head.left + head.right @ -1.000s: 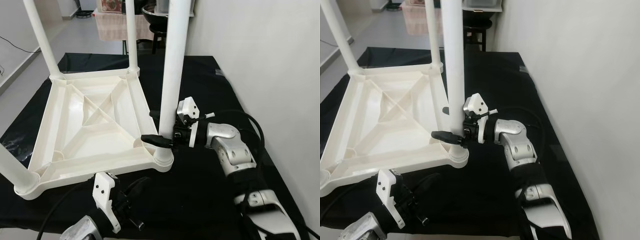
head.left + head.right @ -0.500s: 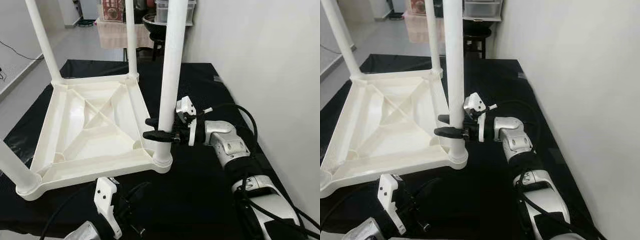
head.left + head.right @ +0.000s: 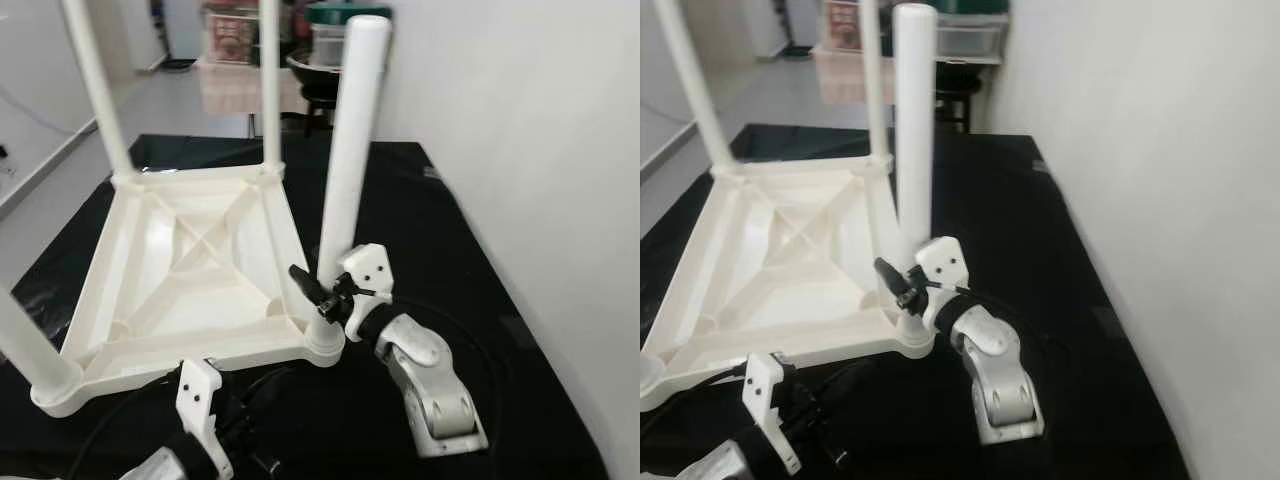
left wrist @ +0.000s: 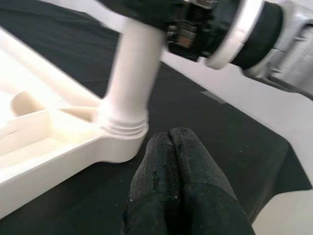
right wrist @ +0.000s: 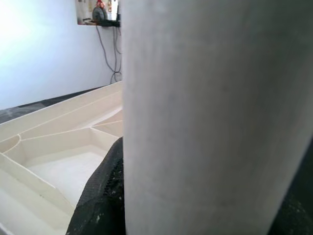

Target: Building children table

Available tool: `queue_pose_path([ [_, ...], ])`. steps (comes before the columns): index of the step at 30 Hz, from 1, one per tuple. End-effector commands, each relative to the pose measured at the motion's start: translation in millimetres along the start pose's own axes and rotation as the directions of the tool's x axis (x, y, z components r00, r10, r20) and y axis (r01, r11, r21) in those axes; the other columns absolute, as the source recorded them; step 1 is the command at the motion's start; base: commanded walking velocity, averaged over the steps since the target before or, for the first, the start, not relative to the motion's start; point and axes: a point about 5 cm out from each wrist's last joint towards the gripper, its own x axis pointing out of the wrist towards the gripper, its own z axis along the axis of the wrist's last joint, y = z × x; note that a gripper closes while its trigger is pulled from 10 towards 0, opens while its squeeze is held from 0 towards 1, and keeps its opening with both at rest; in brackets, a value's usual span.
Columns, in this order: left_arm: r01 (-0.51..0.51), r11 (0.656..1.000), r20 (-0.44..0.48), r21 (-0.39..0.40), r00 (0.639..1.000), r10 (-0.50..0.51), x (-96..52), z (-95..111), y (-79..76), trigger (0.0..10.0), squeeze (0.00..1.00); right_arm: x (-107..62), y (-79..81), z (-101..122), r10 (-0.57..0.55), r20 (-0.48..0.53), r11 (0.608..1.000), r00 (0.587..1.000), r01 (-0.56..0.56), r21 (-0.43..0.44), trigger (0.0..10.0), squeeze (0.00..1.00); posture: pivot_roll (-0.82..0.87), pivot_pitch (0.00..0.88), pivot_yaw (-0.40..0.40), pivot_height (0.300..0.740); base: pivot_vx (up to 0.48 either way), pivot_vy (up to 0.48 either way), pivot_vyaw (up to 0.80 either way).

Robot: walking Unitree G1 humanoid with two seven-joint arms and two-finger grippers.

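Observation:
A white plastic children's table (image 3: 190,260) lies upside down on a black cloth, its legs pointing up. At the front right corner stands a thick white leg (image 3: 350,150) in its socket (image 3: 325,345). My right gripper (image 3: 322,295) is shut on this leg low down, just above the socket; one black finger (image 5: 98,196) lies against the leg (image 5: 210,117) in the right wrist view. My left gripper (image 4: 170,139) hovers shut and empty over the cloth, a little in front of that socket (image 4: 122,137).
Three more legs stand at the back left (image 3: 95,90), the back right (image 3: 270,80) and the front left (image 3: 30,350). A white wall (image 3: 520,150) runs close along the right. Boxes and a dark stool (image 3: 320,80) stand behind the black cloth (image 3: 430,230).
The camera has shifted and the leg's top is in view now. My right arm has swung from the right side round to the front, its gripper staying low on the leg. The left gripper is unchanged.

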Motion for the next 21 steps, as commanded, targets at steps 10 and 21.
queue_pose_path([
  [10,-0.012,1.000,-0.013,-0.002,1.000,0.012,0.6,-3.4,2.5,10.0,0.00,-0.1,21.8,-11.6,0.369,-0.078,0.928,0.926,-0.362,0.092,10.0,1.00,0.06,0.043,-0.055,0.740,0.000,0.000,0.00],
  [21,-0.014,1.000,-0.010,-0.004,1.000,0.014,3.0,-4.1,2.4,10.0,0.00,12.7,-29.1,28.5,0.694,0.010,0.718,0.720,-0.694,0.055,10.0,0.00,0.08,0.033,-0.070,0.740,0.000,0.000,0.00],
])
